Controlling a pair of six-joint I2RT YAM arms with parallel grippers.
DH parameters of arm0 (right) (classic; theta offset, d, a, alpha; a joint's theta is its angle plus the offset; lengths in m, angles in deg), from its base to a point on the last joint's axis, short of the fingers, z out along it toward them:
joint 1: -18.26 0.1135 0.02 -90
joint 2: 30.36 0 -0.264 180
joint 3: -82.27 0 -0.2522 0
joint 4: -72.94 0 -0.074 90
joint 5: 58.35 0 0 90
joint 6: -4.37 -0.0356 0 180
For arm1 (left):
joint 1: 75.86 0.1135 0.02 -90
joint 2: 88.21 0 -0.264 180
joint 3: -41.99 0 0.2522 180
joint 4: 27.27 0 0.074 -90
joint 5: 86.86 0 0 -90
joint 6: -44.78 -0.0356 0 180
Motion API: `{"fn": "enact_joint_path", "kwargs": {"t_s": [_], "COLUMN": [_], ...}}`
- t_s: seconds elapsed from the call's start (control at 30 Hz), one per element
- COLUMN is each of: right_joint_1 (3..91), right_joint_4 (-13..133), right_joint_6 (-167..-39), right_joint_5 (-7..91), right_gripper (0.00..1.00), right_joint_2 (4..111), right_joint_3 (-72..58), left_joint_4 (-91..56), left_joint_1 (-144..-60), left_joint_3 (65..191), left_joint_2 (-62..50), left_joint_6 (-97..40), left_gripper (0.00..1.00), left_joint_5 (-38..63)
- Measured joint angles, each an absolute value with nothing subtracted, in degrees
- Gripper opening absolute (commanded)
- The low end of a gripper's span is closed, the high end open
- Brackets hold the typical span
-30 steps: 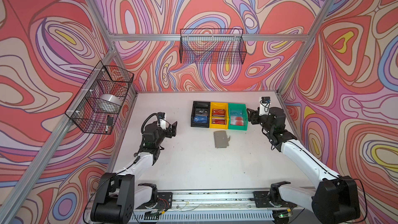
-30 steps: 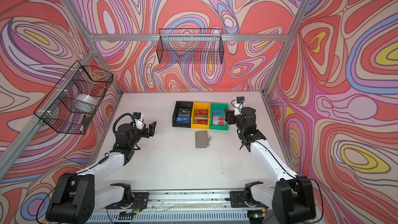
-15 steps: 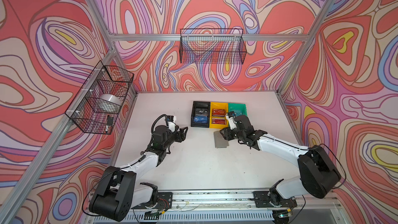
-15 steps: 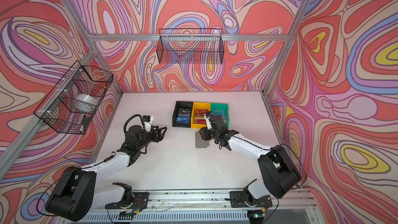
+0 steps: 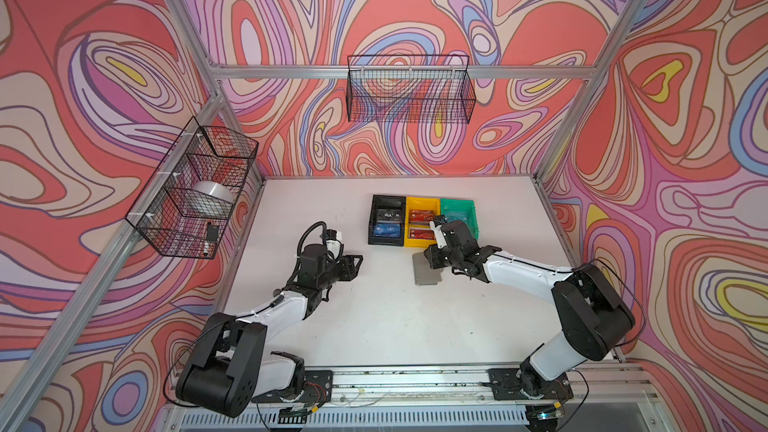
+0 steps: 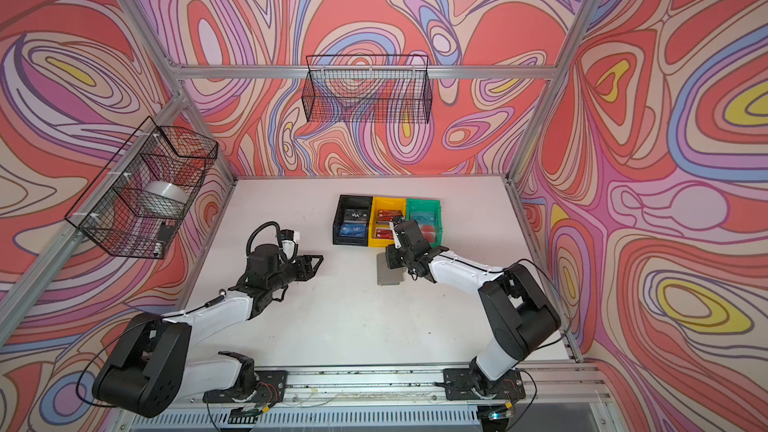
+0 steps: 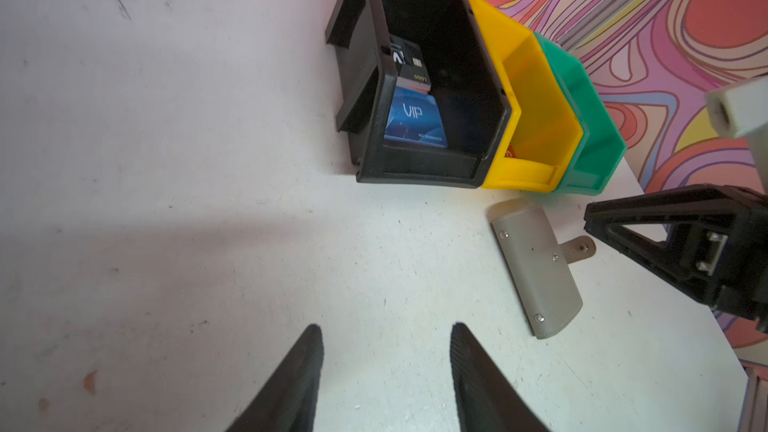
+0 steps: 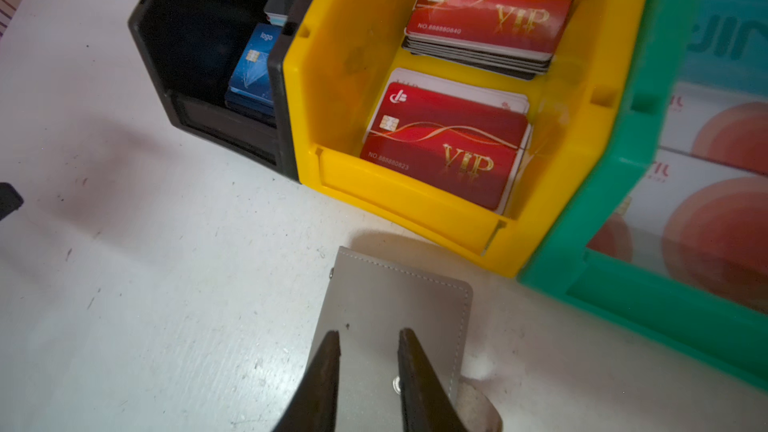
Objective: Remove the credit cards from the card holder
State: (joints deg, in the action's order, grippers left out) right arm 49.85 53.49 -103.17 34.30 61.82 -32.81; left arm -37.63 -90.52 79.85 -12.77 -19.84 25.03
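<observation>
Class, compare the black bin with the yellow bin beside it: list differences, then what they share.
The black bin holds a blue VIP card stack and a black card stack; the yellow bin holds two stacks topped by red VIP cards. The black bin ends the row; the yellow bin sits between it and the green bin. Both share one shape and touch side by side.

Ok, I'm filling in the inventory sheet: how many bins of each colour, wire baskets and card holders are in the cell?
Black bin: 1
Yellow bin: 1
Green bin: 1
Wire baskets: 2
Grey card holder: 1
Total: 6
</observation>
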Motion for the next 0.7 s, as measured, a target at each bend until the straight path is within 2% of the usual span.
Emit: {"fn": "enact_joint_path", "kwargs": {"t_s": [0.43, 0.7], "right_joint_1": [49.9, 49.9], "right_joint_4": [50.4, 47.5], "right_joint_6": [-104.6, -105.7], "right_joint_5": [27.7, 24.1], "right_gripper": [0.09, 0.06], "right_joint_2": [63.0, 67.2], "right_joint_3": [-32.8, -32.2], "left_joint_4": [-32.6, -31.6], "left_joint_1": [-94.7, -98.3], "left_joint_3": [90.1, 93.1], "left_joint_2": [-3.5, 0.7], "left_joint_6": [-16.3, -14.9], "left_gripper": [0.29, 0.3], "left_joint_5": [29.8, 30.6]}}
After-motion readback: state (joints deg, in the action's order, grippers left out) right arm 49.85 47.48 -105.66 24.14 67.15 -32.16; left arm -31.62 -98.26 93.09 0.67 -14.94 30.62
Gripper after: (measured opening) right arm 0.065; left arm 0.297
